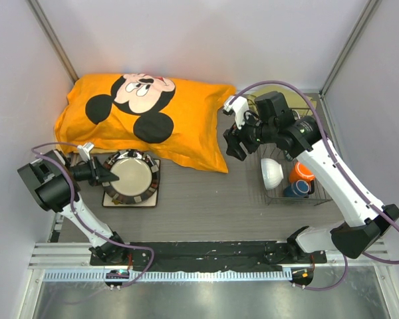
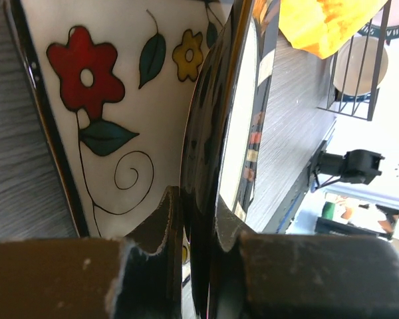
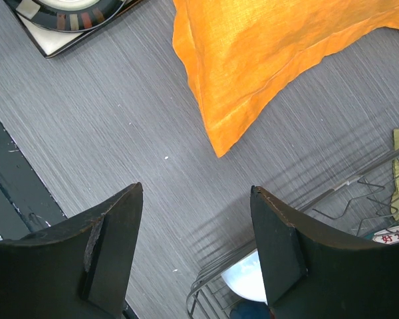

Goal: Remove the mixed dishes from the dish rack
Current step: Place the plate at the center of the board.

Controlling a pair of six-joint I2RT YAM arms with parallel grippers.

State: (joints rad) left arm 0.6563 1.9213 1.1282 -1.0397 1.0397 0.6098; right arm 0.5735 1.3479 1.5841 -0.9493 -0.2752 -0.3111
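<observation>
Table (image 1: 213, 193): orange pillow (image 1: 153, 119) at the back, dish rack (image 1: 296, 201) on the right, plate stack on the left.

Rack holds the white bowl (image 1: 271, 173), orange mug (image 1: 303, 173) and small dark-blue cup (image 1: 297, 190), so roughly half the load is left, I reckon.

Out of the rack: the square cream floral plate (image 2: 100, 113) lies on the table, with the white plate with dark patterned rim (image 1: 132, 176) on top of it.

Left gripper (image 2: 193, 226) is clamped on that patterned plate's dark rim, at its left edge. In the wrist view the gripped edge looks slightly raised off the floral plate; I can't tell if it's fully seated.

Right gripper (image 3: 196, 191) has its jaws apart and holds nothing. It hangs over bare table just left of the rack, with the bowl below its right finger.

Step in hand, as I read it: set down and release the patterned plate. To do it well:
- lower the rim until it rests flat before letting go
- open gently, since ceramic on ceramic will slide
- back out to the left, level, so the lower finger doesn't drag either plate
- keep the stack centred

The bowl looks like the right arm's next pick.
</observation>
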